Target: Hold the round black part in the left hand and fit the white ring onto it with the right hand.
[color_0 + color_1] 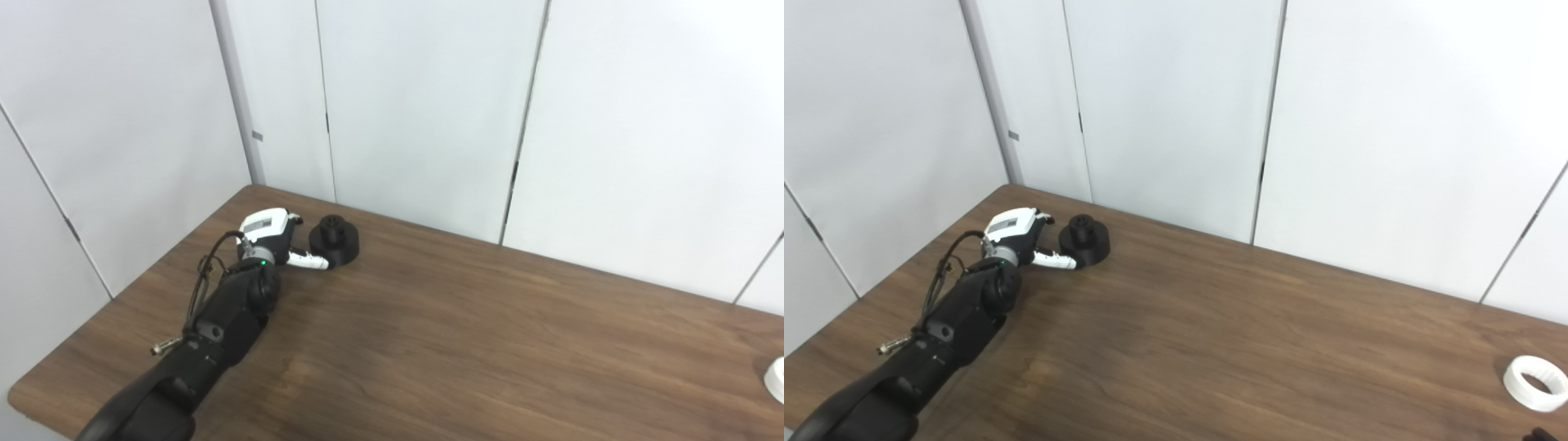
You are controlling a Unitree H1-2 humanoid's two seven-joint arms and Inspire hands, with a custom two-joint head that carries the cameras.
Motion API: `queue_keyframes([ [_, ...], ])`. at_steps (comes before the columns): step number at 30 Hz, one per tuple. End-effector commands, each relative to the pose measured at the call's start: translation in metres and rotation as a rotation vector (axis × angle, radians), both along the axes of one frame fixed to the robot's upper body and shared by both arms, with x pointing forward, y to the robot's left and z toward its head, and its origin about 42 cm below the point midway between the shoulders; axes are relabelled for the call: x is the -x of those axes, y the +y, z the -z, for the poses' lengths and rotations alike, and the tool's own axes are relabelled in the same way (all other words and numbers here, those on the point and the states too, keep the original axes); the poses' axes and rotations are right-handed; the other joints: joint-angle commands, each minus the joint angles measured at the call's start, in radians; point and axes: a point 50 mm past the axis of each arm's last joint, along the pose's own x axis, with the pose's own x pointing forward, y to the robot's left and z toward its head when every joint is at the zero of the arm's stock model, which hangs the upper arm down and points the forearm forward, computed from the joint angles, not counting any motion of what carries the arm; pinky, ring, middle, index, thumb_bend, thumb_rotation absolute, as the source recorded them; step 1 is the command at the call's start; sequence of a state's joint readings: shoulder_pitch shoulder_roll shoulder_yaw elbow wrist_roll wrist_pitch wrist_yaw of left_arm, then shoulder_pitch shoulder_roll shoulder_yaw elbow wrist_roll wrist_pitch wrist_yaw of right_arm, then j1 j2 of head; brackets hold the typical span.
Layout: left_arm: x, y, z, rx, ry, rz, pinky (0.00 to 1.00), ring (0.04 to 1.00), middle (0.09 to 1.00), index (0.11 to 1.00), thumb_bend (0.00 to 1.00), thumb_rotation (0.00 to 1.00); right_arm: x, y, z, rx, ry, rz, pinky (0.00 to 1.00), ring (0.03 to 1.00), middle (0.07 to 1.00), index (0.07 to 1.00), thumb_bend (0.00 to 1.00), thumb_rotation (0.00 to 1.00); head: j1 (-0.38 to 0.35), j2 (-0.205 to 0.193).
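The round black part [334, 240] stands upright on the table's far left, a small hub on its top. My left hand [272, 236] rests just left of it with its white back turned up. Its fingers are apart and its thumb reaches along the part's near side, touching or almost touching it. The hand has not closed round the part. The white ring [1535, 381] lies flat by the table's right edge, far from the black part, and is cut off at the frame edge in the left eye view. My right hand does not show.
The brown wooden table [490, 337] stretches between the two parts, backed by white wall panels close behind its far edge. The table's left corner lies near my left forearm. A small dark sliver [1541, 434] shows at the bottom right corner of the right eye view.
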State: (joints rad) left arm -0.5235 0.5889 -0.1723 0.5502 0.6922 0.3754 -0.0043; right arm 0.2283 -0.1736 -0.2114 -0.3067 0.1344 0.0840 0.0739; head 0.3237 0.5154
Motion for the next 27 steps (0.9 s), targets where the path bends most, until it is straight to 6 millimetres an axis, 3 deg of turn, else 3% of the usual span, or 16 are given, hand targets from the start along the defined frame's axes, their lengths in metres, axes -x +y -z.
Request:
queue_keyframes([
  [1, -0.018, 0.005, -0.039, -0.033, -0.101, 0.011, 1.00, 1.000, 1.000, 0.891, 1.00, 0.57, -0.003, 0.003, -0.016, 0.014, -0.068, -0.008, 0.71, 0.862, 0.872, 0.849, 0.53, 0.98, 0.001, 0.001],
  [12, -0.026, -0.001, -0.037, -0.001, -0.108, 0.028, 1.00, 1.000, 1.000, 0.886, 1.00, 0.54, -0.002, 0.003, -0.017, 0.019, -0.070, -0.008, 0.76, 0.876, 0.878, 0.857, 0.54, 0.99, -0.001, 0.007],
  [27, -0.036, -0.016, -0.034, 0.061, -0.083, 0.054, 1.00, 1.000, 1.000, 0.865, 1.00, 0.53, -0.001, 0.005, -0.018, 0.021, -0.064, -0.008, 0.74, 0.872, 0.882, 0.866, 0.58, 0.97, -0.007, 0.017],
])
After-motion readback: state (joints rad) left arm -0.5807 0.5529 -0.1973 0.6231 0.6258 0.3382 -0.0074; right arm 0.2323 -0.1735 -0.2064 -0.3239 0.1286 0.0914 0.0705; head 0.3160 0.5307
